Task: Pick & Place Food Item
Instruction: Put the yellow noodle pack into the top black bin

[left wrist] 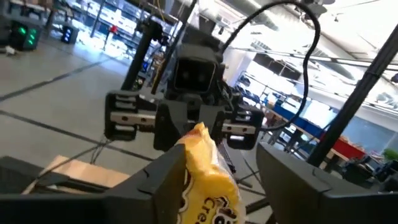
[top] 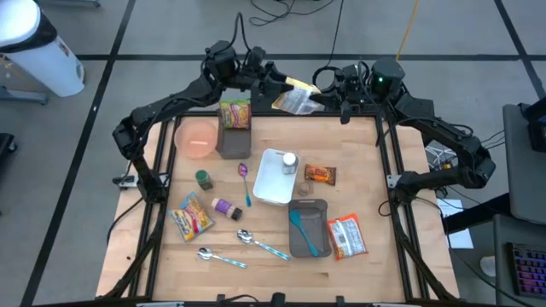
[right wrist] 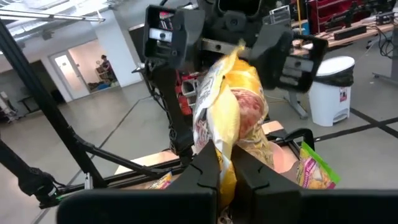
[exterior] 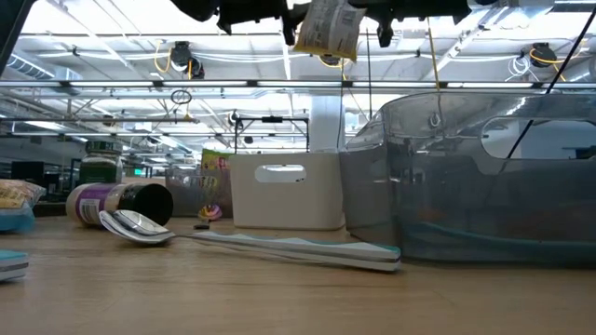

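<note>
A yellow food bag [top: 296, 100] hangs in the air over the table's far edge, between my two grippers, which face each other. My right gripper [right wrist: 227, 171] is shut on the bag's end nearest to it. My left gripper [left wrist: 222, 158] stands open, with its fingers on either side of the bag's other end [left wrist: 208, 180]; a gap shows between the bag and one finger. In the low view the bag [exterior: 331, 26] shows high above the table things. My right gripper pinches the bag's near end [right wrist: 225, 143] between its two fingers, coming level from the table's right. The bag stands on edge, reaches away from the fingers toward the left gripper, and is lifted clear of the table. My left gripper: whether one finger [left wrist: 168, 180] touches the bag, I cannot tell.
On the table below lie a pink bowl [top: 198, 136], a grey box with a snack bag [top: 235, 119], a white tray [top: 271, 181] with a shaker, a grey tray [top: 309, 226] holding a teal spatula, snack packs, jars and spoons [top: 256, 243].
</note>
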{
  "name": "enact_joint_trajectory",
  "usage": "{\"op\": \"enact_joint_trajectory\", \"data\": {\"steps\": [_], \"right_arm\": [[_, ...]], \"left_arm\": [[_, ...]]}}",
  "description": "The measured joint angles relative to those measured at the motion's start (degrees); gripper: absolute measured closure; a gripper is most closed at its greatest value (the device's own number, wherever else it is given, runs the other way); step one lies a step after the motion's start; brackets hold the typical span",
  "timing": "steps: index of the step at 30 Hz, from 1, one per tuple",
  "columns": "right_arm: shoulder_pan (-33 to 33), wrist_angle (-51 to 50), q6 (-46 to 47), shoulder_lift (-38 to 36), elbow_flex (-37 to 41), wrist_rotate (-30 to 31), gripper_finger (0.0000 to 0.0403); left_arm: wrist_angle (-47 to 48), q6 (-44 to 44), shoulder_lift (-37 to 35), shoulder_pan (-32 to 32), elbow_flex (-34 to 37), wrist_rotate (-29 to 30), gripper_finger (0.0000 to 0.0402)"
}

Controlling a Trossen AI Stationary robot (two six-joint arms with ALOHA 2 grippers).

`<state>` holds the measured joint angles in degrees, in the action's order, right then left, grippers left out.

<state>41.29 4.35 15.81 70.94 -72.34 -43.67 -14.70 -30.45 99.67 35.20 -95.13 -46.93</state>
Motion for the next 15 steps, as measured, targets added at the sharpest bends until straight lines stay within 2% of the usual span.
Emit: {"op": "enact_joint_trajectory", "data": {"steps": [4,10,13,15], "right_arm": [[0.70,-0.28,0.92,0.00,0.00,-0.60,0.0402],[1.45,-0.32,1.95,0.00,0.00,-3.22,0.0402],[1.45,-0.50,1.93,0.00,0.00,-3.23,0.0402],[1.43,-1.14,1.76,0.00,-0.02,-3.25,0.0402]], "left_arm": [[-0.22,1.84,-1.34,0.70,0.00,2.73,0.0176],[2.94,4.33,-2.93,2.37,0.00,4.32,0.0172],[10.81,7.42,-2.92,2.85,-2.48,4.40,0.0172],[18.80,12.83,-2.76,2.87,-6.21,5.05,0.0172]]}}
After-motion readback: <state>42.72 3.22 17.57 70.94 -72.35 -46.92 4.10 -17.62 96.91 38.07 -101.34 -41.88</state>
